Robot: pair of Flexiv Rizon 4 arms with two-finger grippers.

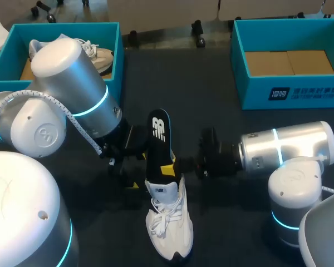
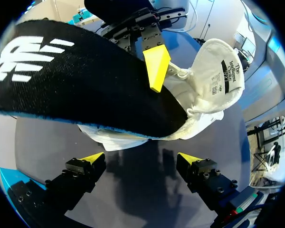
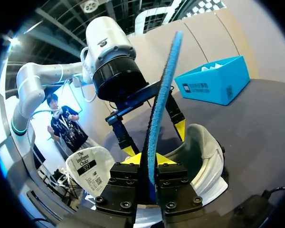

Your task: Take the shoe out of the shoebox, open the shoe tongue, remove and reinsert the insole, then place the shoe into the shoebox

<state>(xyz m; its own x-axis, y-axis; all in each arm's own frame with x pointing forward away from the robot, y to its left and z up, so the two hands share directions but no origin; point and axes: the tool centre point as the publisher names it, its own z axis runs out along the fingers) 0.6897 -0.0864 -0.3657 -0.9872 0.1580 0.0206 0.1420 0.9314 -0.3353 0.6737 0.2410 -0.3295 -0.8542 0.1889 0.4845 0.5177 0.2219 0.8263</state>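
Observation:
A white shoe (image 1: 168, 225) lies on the dark table, toe toward the front edge. Its black insole (image 1: 158, 139), blue underneath, stands up out of the heel opening. My right gripper (image 1: 170, 167) comes in from the right and is shut on the insole's lower part. In the right wrist view the insole's blue edge (image 3: 161, 99) rises from between the fingertips of the right gripper (image 3: 149, 159), above the shoe (image 3: 202, 156). My left gripper (image 2: 141, 159) is open just left of the shoe, with the insole (image 2: 85, 90) and the folded-out tongue (image 2: 218, 71) ahead of it.
A teal shoebox (image 1: 112, 41) at the back left holds a second white shoe (image 1: 97, 55). Another teal box (image 1: 284, 92) with a cardboard bottom stands at the back right. The left arm (image 1: 72, 89) reaches over the table's left half.

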